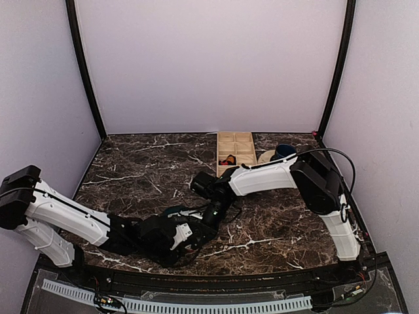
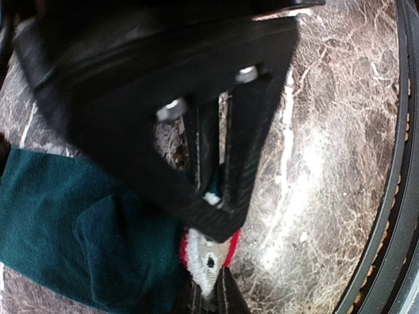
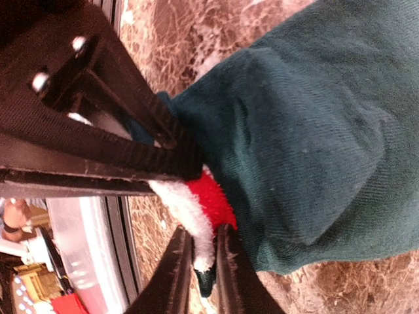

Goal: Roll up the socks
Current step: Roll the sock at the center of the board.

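**Both grippers pinch one sock at the near middle of the table**

The left arm (image 1: 72, 214) lies low along the near edge, reaching right. The right arm (image 1: 268, 176) folds down from a raised elbow, reaching left. The left gripper (image 2: 215, 206) and right gripper (image 3: 186, 162) meet tip to tip, each with jaws pressed onto the red-and-white end of the patterned sock (image 3: 206, 203). That end pokes out from the green sock (image 3: 314, 131), which lies flat on the table (image 1: 144, 170) just behind the grippers, its long axis probably front to back.

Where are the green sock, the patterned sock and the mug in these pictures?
green sock (image 3: 327, 131), right wrist view, middle of its fabric.
patterned sock (image 3: 211, 199), right wrist view, its red patch.
mug (image 1: 285, 151), top view, its dark blue body.
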You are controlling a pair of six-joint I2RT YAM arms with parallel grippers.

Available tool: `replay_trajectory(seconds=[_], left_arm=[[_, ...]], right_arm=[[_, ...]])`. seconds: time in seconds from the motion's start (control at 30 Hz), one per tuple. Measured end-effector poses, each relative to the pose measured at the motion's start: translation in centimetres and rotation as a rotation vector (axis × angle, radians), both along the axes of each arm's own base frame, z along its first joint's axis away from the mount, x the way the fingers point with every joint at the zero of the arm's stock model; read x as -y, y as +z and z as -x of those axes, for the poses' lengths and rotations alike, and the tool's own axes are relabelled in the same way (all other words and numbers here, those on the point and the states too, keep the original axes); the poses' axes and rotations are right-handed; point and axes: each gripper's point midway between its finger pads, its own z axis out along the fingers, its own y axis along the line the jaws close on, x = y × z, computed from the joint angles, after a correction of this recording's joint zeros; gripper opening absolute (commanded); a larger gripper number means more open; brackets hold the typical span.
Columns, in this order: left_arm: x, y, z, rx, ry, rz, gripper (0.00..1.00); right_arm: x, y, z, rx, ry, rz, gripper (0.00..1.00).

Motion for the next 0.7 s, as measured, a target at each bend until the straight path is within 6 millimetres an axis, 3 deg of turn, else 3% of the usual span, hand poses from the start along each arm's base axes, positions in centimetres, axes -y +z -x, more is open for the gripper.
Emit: replay_trajectory(seconds=[0.37, 0.7], left_arm=[[-1.7, 0.1, -1.0, -0.097, 0.122, 0.097, 0.0], [-1.5, 0.0, -0.5, -0.188, 0.112, 0.13, 0.0]], right_arm=[[0.1, 0.0, -0.4, -0.06, -0.038, -0.051, 0.24], [0.8, 0.2, -1.1, -0.078, -0.108, -0.066, 0.26]])
